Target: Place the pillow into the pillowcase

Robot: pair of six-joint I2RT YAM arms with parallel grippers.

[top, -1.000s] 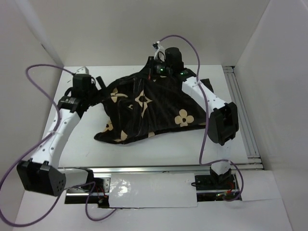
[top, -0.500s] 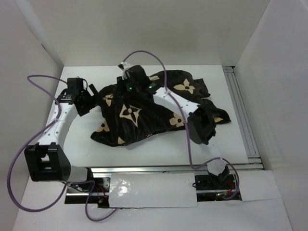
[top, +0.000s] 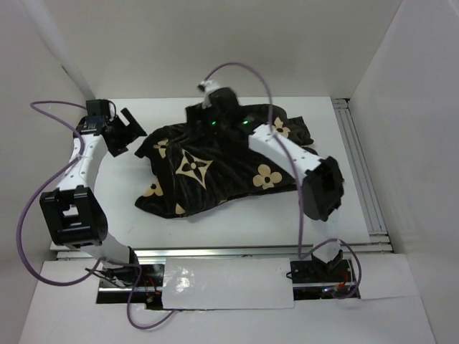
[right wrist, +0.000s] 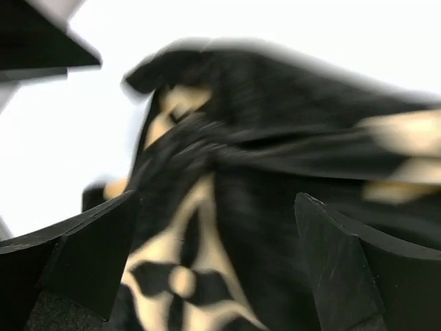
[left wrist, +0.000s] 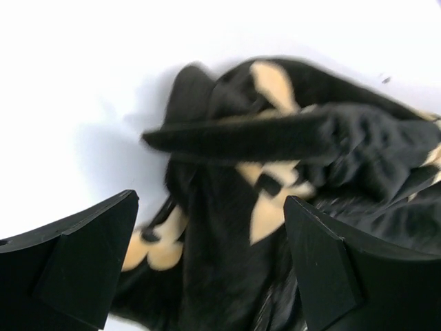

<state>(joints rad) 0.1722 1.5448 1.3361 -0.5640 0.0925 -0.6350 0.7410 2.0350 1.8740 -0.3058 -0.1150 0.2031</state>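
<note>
Right gripper (right wrist: 215,200) has let go of the dark brown plush flowered pillowcase (top: 222,165), fingers wide apart. Left gripper (left wrist: 210,200) fingers are wide apart too.

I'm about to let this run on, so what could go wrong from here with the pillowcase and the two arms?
Both the left tool and the right tool stand open, so the crumpled pillowcase lies free; the next grab may pinch a fold rather than its opening, which I cannot see.
The right arm reaches across the pillowcase and might drag it when it moves.
No pillow shows, so its seating cannot be checked.
</note>
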